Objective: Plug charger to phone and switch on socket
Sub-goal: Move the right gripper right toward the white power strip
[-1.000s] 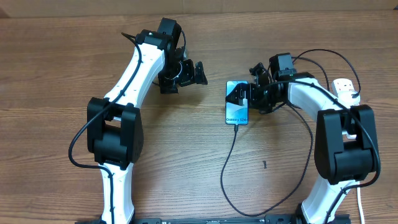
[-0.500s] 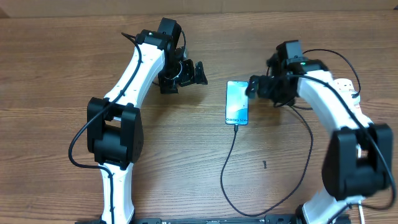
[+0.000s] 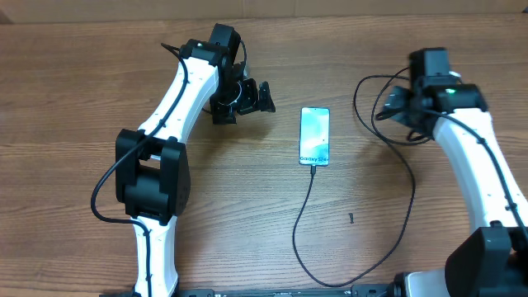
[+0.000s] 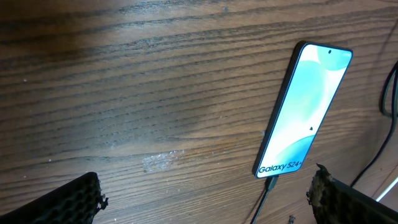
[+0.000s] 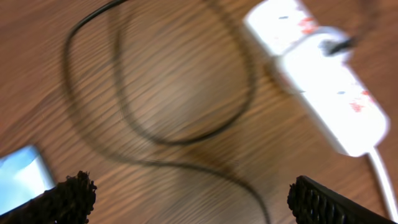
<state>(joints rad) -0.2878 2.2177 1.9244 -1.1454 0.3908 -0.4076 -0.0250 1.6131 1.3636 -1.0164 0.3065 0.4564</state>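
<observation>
The phone (image 3: 314, 136) lies flat mid-table with its screen lit, also clear in the left wrist view (image 4: 305, 109). The charger (image 3: 307, 206), a thin black cable, has its plug tip (image 4: 272, 183) seated in the phone's bottom edge. From there it loops down, right and up toward the right arm. The socket (image 5: 317, 62) shows blurred in the right wrist view, white with red marks and a black plug in it; overhead the right arm hides it. My left gripper (image 3: 268, 96) (image 4: 205, 205) stands open left of the phone. My right gripper (image 3: 384, 105) (image 5: 202, 205) is open above cable loops, empty.
Loose cable coils (image 5: 155, 137) lie on the wood between the phone and the socket. A thick white cord (image 5: 382, 180) runs off the socket's end. A small dark speck (image 3: 351, 218) sits on the table below the phone.
My right arm has pulled away from the phone, moving right and back toward the socket. The phone stays put with the cable in it. The left arm has not moved.
</observation>
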